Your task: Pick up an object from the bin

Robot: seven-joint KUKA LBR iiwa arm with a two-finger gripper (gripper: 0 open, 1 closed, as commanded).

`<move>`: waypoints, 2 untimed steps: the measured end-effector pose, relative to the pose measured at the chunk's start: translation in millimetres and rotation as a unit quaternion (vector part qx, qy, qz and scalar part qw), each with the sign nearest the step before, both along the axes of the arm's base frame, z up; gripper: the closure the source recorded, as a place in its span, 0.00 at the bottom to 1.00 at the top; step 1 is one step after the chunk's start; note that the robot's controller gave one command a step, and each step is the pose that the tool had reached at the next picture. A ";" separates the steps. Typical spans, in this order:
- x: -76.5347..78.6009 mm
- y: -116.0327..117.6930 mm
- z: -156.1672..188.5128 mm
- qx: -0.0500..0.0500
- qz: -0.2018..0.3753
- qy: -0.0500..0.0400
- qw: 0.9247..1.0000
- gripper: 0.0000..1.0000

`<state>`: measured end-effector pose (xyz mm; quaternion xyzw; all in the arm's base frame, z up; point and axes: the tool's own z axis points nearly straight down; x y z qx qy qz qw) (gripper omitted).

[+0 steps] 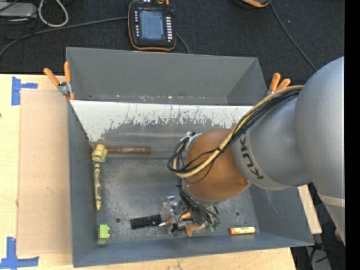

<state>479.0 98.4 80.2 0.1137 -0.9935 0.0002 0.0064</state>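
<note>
My gripper (181,217) is low over the bin floor near the front wall, just under the arm's orange cover. A black, stick-shaped thing (144,222) lies flat on the floor with its right end right at the gripper's tips; whether it is between them I cannot make out. A short orange stick with a pale label (242,230) lies to the gripper's right by the front wall.
Along the left wall lie a yellow crayon (97,188), a pale yellow knob (99,153) and a small green block (103,232). A brown stick (128,149) rests at the foot of the back wall. The arm and its cables cover the bin's right half.
</note>
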 end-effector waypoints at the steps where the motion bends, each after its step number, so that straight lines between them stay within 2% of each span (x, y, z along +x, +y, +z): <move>1: -0.5 0.4 22.1 0.000 -0.001 0.001 1.000 1.00; 2: 0.0 0.7 36.0 0.000 -0.001 0.000 1.000 1.00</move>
